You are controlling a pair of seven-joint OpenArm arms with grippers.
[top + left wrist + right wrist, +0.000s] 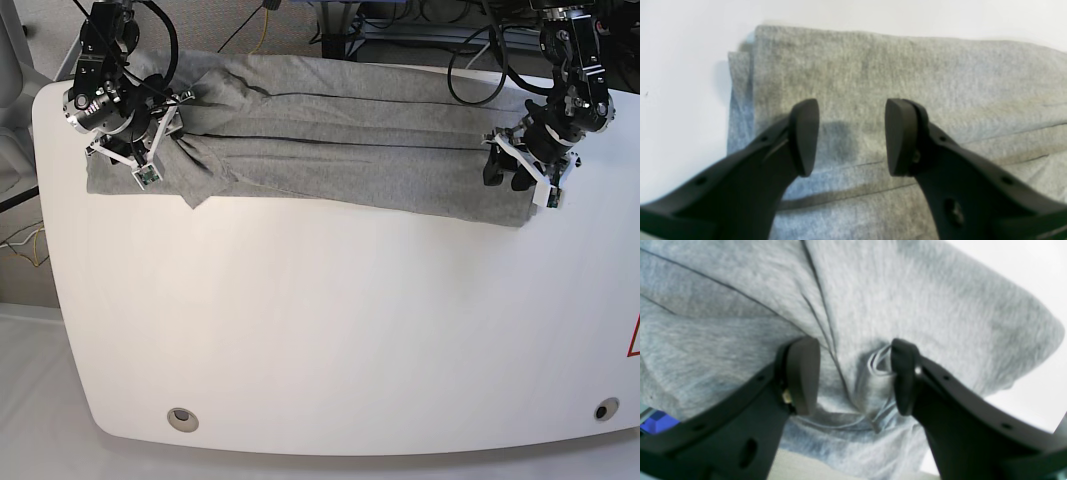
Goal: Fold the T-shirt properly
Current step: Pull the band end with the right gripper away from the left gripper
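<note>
The heather-grey T-shirt (340,150) lies as a long folded band across the far part of the white table (320,330). My left gripper (510,170) hovers at its right end. In the left wrist view the left gripper (851,133) is open above the layered edge of the T-shirt (907,73), with nothing between the fingers. My right gripper (175,125) is at the bunched left end. In the right wrist view the right gripper (855,373) stands open, and a loose pucker of the T-shirt (907,290) sits between its fingers without being clamped.
Cables (400,30) run along the table's far edge behind the shirt. Two round holes (181,418) sit near the front corners. The shirt's left end lies close to the table's left edge. A blue object (656,421) shows beyond the cloth.
</note>
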